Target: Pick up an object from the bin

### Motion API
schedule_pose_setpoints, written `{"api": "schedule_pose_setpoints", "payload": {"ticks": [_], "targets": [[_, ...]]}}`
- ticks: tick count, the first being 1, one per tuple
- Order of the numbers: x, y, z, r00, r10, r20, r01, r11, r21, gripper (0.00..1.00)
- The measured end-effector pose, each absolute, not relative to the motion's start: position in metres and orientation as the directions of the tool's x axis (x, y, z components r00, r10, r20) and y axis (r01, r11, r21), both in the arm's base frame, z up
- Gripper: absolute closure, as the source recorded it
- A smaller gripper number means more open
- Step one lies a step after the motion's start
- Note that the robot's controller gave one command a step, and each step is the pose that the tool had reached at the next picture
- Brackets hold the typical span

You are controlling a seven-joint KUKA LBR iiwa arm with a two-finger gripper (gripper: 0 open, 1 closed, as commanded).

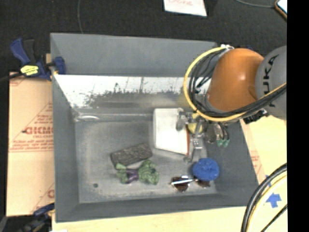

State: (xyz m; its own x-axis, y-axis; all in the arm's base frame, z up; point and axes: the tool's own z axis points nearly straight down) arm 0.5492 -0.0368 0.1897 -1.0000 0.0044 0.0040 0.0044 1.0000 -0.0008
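Tool (194, 149) hangs in the right half of the bin (67, 129), below the arm's orange cover (231, 79) and its yellow and black cables (193, 81), which come in from the frame's right. It stands at the right edge of a white box (166, 129), a flat rectangular thing lying near the middle of the bin floor, a little toward the back wall. The tool's lower end either overlaps or touches that edge, and I cannot tell which. Whether the tool is released or clenched cannot be told from this angle.

Just below the tool, toward the lower right of the floor, lies a blue ball (206, 169) with a bumpy surface, apart from the white box. At the ball's lower left side, touching it or nearly so, is a small dark thing (182, 181) with red and white on it; its kind is unclear.

Left of centre lies a dark grey block (131, 154), tilted. Just below it is a green and purple toy (140, 173), touching or almost touching the block.
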Motion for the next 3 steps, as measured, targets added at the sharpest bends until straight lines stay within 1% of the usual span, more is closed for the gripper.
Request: {"api": "schedule_pose_setpoints", "payload": {"ticks": [1, 2, 3], "targets": [[0.550, -0.037, 0.194, -1.000, 0.003, -0.004, 0.003, 1.000, -0.002, 0.00], [0.543, -0.103, 0.094, -0.934, -0.357, -0.004, -0.357, 0.934, -0.004, 0.00], [0.522, -0.118, 0.155, -0.965, -0.264, -0.012, -0.264, 0.965, -0.005, 0.00]]}}
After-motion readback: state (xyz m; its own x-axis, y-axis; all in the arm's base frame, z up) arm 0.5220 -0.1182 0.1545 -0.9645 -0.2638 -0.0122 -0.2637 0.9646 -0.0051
